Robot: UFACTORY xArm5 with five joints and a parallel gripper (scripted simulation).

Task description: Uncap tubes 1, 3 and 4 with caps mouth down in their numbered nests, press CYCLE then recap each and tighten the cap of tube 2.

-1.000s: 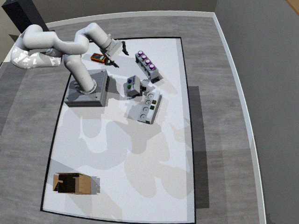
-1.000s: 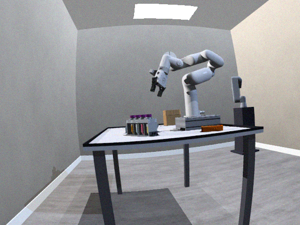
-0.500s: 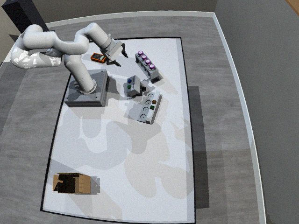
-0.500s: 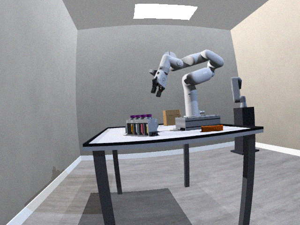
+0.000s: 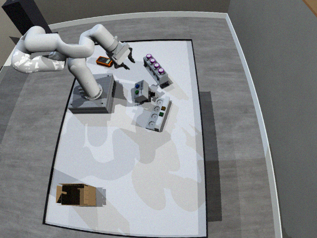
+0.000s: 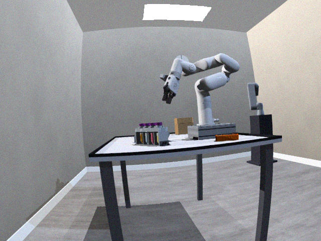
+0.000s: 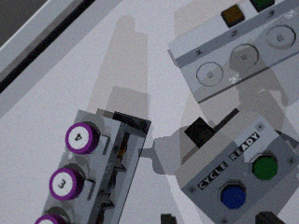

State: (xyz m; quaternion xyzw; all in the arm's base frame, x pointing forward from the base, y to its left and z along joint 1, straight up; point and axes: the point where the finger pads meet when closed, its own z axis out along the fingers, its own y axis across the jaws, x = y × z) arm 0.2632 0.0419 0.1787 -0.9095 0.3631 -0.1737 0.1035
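Note:
The decapping station (image 5: 156,70) stands on the white mat with all its purple caps on. Cap 1 (image 5: 148,56) is at the far end and cap 4 (image 5: 161,71) is nearest the key housing (image 5: 140,91). The wrist view shows cap 4 (image 7: 81,137), cap 3 (image 7: 66,183), the blue CYCLE key (image 7: 233,196) and the green READY key (image 7: 264,167), both unlit. The cap tray (image 5: 158,112) has empty nests, and its amber lamp (image 7: 233,15) looks dark. My gripper (image 5: 126,62) (image 6: 167,98) hangs high in the air, left of the station, partly open and empty.
An orange device (image 5: 104,61) lies beside the arm's base block (image 5: 92,93). An open cardboard box (image 5: 76,194) sits at the mat's far corner. A black stand with a camera (image 6: 259,124) is off the table's edge.

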